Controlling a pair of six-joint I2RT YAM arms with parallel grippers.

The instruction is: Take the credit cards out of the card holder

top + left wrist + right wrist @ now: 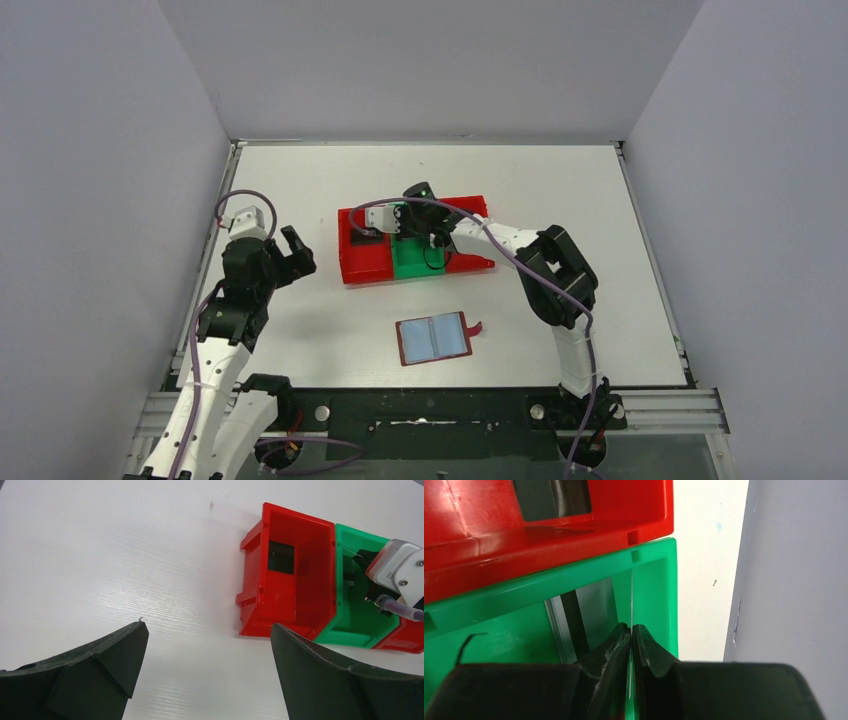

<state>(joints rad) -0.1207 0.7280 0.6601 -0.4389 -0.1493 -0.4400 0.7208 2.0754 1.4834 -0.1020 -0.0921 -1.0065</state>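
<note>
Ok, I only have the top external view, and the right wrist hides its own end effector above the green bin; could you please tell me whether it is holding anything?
Observer: Yes. The right wrist view shows the right end effector shut on a thin card, seen edge-on, over the green bin.
Operator: Thank you. Is anything inside that bin?
Observer: A silver-grey card with a dark stripe is in it.
Operator: And the red bin beside it, on the left?
Observer: The left wrist view shows a black card lying flat on the floor of that red bin.
</note>
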